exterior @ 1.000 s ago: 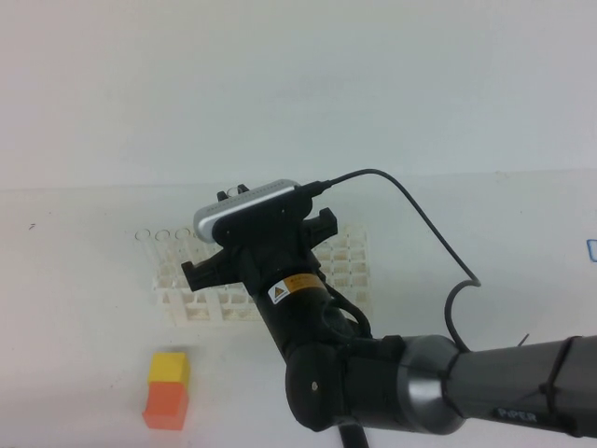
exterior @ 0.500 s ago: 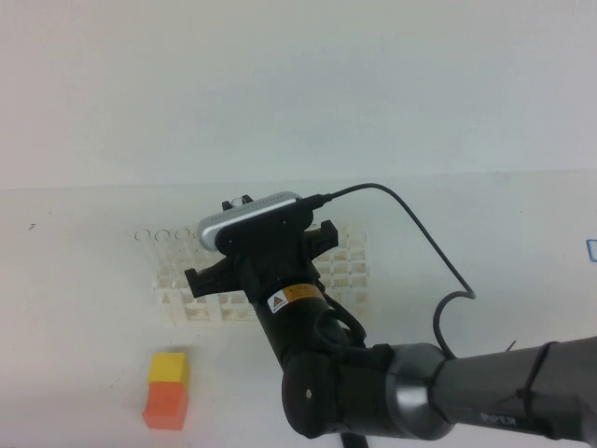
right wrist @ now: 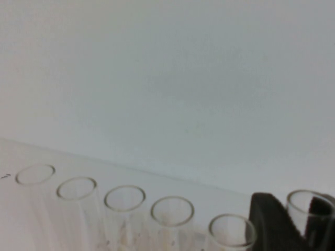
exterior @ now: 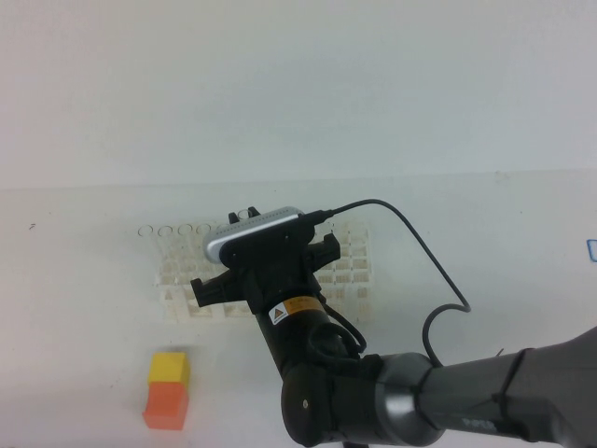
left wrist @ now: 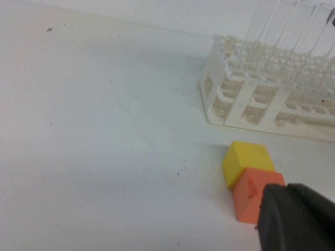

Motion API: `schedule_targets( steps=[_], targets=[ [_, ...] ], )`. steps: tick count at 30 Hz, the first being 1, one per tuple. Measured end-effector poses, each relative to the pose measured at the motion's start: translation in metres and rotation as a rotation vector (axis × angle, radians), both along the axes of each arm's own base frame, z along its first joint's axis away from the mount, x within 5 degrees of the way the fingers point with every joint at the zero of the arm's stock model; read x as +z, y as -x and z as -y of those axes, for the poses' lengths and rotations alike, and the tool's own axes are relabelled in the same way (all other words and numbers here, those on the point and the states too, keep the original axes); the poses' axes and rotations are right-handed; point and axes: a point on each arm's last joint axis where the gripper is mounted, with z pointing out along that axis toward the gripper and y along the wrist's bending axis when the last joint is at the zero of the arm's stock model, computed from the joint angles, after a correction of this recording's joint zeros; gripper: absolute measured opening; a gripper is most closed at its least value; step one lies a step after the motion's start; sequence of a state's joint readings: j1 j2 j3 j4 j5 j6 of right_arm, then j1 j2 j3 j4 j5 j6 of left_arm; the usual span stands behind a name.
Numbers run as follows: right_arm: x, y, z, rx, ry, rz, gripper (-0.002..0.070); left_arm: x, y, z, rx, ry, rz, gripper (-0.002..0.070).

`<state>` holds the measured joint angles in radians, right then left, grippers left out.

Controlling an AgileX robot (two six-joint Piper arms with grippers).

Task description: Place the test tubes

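Five clear test tubes [right wrist: 124, 205] stand upright in one row, open rims up, before a plain pale backdrop [right wrist: 172, 78]. At the row's end the right pincer [right wrist: 306, 222] grips a sixth tube [right wrist: 310, 196] between its black fingers [right wrist: 269, 222].

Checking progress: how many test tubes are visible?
6. Five test tubes stand in a row along the rack's far edge; the sixth test tube is in the right gripper beside them. The arm may hide more. The left gripper is by the orange block.

Bright, even, soft light; faint shadows; right wrist view hazy, perhaps defocused.
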<state>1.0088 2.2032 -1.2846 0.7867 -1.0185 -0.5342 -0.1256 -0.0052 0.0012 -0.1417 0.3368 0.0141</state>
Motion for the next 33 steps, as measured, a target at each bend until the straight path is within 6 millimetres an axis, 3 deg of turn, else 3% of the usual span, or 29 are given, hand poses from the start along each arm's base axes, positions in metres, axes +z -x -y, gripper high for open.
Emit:
schedule_targets(
  steps=[33],
  targets=[
    [-0.014,-0.002,-0.002,-0.006,0.014,-0.011,0.0125,0.000,0.000,0.000,0.000,0.000,0.000,-0.0001]
  ],
)
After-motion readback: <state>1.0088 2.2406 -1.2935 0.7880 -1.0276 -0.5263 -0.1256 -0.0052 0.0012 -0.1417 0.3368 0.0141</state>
